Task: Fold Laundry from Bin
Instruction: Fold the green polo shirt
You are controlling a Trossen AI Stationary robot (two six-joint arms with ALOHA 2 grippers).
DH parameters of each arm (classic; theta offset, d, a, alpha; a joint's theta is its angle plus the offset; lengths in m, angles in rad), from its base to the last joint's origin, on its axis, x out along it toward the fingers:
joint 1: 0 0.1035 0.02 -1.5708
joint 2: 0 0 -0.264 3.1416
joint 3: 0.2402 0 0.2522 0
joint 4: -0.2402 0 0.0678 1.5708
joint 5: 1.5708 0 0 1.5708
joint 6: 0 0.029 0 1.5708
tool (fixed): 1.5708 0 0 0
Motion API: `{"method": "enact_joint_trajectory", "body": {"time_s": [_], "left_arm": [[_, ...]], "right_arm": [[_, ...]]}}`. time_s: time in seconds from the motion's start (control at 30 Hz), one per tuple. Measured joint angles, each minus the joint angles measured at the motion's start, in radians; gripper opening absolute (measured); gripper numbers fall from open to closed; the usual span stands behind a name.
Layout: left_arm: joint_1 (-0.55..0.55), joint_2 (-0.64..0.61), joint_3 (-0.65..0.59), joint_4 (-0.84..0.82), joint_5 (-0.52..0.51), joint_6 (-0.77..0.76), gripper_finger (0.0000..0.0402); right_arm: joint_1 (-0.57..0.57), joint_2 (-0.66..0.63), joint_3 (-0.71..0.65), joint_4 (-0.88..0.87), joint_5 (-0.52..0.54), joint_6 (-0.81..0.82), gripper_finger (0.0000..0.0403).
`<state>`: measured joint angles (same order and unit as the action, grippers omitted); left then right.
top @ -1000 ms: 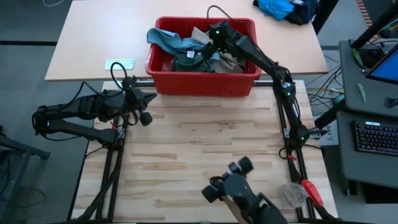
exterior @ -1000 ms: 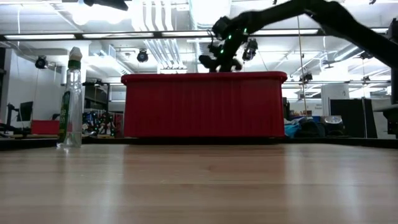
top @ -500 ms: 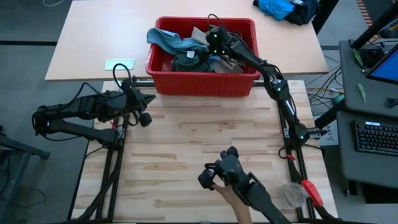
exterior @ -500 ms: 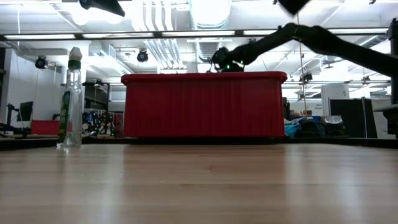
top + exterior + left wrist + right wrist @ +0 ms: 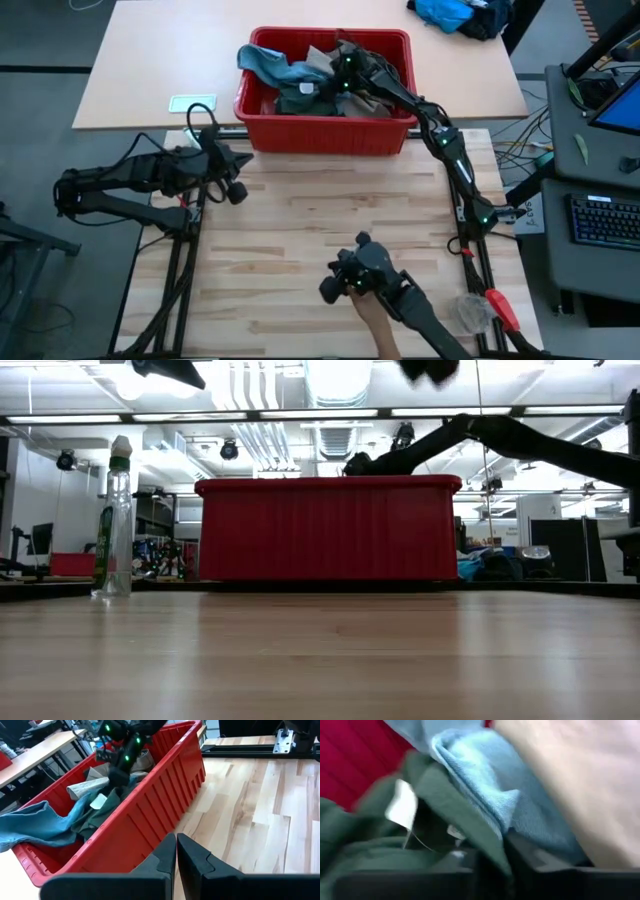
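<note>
Two dark arms: the right gripper (image 5: 335, 82) reaches into the bright red rectangular plastic bin (image 5: 395, 130), fingers pinching the dark green cloth (image 5: 455, 825) among the soft laundry. Left gripper (image 5: 243, 160) waits beside the bin, fingers pressed together.

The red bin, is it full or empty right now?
Partly full: the red bin holds crumpled laundry, unfolded, with the right gripper down among it.
</note>
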<state>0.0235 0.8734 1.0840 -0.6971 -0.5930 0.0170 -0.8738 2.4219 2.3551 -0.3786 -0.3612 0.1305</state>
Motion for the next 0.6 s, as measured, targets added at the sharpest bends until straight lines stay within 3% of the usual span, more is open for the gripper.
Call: {"method": "enact_joint_trajectory", "body": {"time_s": [0.43, 0.6], "left_arm": [[0.0, 0.023, 0.0, 0.001, 0.0, 0.0, 0.0], [0.0, 0.023, 0.0, 0.001, 0.001, 0.0, 0.0]], "right_arm": [[0.071, -0.302, 0.0, 0.008, -0.001, -0.07, 0.002], [0.133, -0.425, 0.0, -0.01, 0.09, -0.125, 0.002]]}}
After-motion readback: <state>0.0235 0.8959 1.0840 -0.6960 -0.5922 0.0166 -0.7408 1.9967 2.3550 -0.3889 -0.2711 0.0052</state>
